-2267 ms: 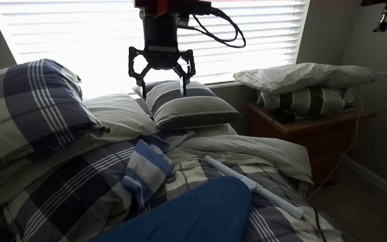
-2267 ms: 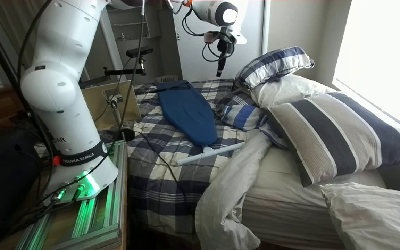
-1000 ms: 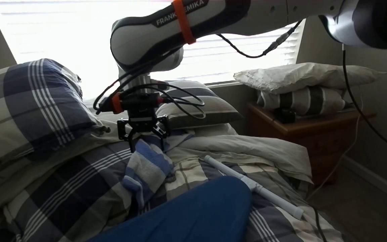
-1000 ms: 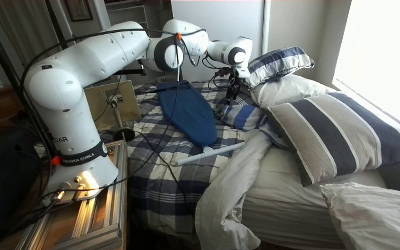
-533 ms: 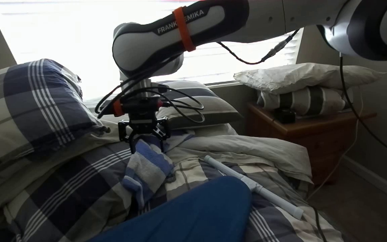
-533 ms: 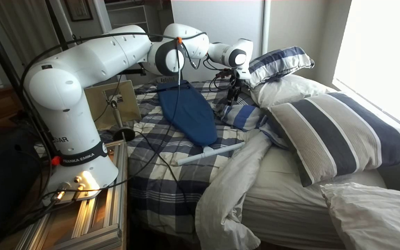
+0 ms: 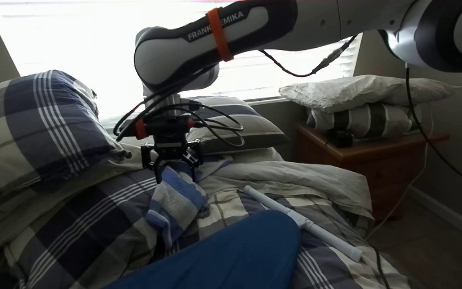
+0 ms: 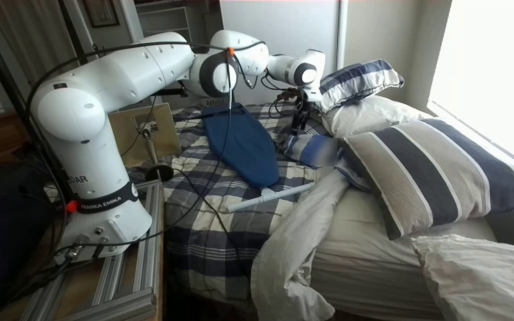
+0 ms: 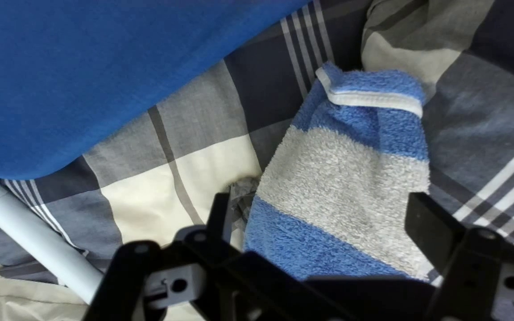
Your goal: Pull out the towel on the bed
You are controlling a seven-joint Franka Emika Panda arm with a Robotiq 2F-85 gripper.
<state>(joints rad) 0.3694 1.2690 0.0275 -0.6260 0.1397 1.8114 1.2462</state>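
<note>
Blue and greyish-white stripes cross the fluffy, softly creased towel (image 9: 346,174), one end edged in white; it lies on the bed (image 8: 203,240) beneath the pincer (image 7: 176,178), whose jaws stand wide, though contact is hard to judge.

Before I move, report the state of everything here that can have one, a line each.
towel, rumpled, not gripped
claw, open, nothing gripped
bed, unmade
robot arm, bent, reaching over the bed
ironing board, lying on the bed
striped pillow on the bed, tilted
plaid pillow, tilted
blinds, lowered, slat angle unclear
</note>
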